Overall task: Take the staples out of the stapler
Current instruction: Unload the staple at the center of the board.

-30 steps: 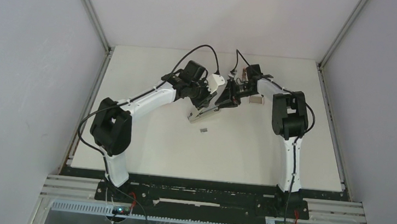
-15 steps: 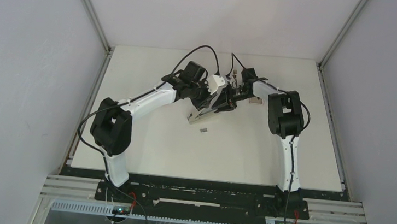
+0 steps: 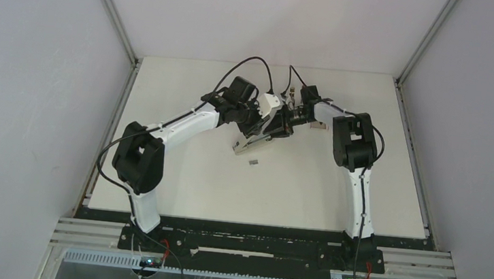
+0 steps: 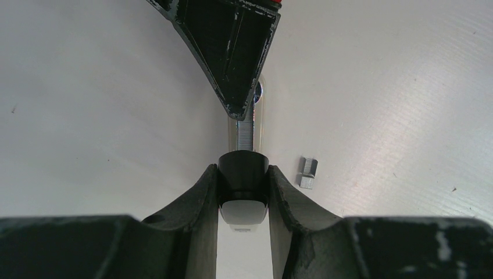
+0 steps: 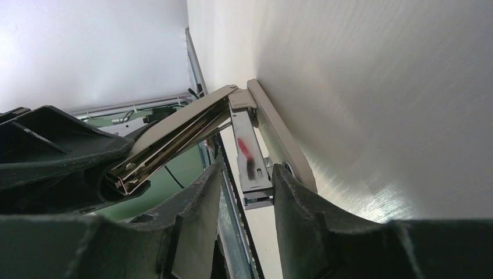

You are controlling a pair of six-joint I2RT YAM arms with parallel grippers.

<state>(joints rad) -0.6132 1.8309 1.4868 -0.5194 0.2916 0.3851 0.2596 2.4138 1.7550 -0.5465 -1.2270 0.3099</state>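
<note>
Two arms meet over the stapler at mid-table in the top view. I have the left gripper on it from one side and the right gripper from the other, but it is too crowded there to read the jaws. A loose staple strip lies on the table just on the near side of the stapler, not touching it. Left wrist: jaws nearly closed, clamped on the stapler's rounded black end. The cover is swung up, and a row of staples shows in the open channel. Right wrist: the fingers stand partly apart on either side of the magazine. One pad looks to be against it, but I cannot tell whether that is a real grip. My read is that the job is partly done, with one strip out and the row in the channel left to remove.
</note>
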